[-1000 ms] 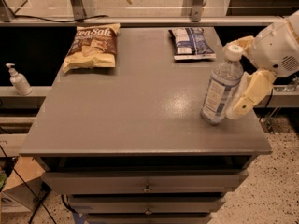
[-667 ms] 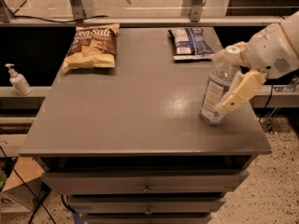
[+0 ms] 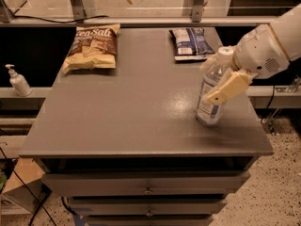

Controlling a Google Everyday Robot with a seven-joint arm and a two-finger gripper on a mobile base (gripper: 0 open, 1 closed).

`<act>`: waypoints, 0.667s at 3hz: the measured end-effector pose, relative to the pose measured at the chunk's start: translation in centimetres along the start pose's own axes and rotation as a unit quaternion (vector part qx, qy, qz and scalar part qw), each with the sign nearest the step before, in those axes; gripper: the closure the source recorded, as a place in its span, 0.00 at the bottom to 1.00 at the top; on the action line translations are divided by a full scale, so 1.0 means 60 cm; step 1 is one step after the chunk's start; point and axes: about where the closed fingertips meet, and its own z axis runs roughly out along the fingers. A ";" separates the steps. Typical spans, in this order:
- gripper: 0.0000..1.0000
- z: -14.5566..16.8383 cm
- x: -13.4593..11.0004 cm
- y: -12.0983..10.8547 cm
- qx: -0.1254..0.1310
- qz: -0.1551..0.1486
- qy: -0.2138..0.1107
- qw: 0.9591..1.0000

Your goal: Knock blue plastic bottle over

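At the right side of the counter (image 3: 131, 112), near its right edge and about midway between front and back, stands the bottle (image 3: 208, 108). Its base rests on the counter, and its long axis is close to upright but tilted: the white cap (image 3: 225, 53) leans to the right and a little toward the back, so the top sits over the right side of the base. The lower body carries a blue-and-white label. The plastic is clear, but whether there is any liquid inside cannot be told.

The gripper (image 3: 225, 89) is at the bottle, reaching in from the right on a white arm (image 3: 268, 51). A tan part of it lies slanted across the front of the bottle's upper half, touching it, just below the cap. Much of the rest of it is behind the bottle and the arm, but the jaws can be seen to be apart.

At the far left corner of the counter a brown chip bag (image 3: 91, 45) lies flat, its print facing up. At the far edge, right of the middle, a blue bag (image 3: 190, 43) lies flat too, well apart from the brown one and just behind the bottle's cap. Both bags look closed.

Off the counter, on a ledge to the left, a small white pump bottle (image 3: 18, 81) stands upright. Under the counter the drawers (image 3: 148, 185) are shut. A cardboard box (image 3: 21, 185) sits on the floor at the lower left; its contents do not show.
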 end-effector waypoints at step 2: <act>1.00 0.058 -0.067 0.027 0.007 -0.100 0.141 0.985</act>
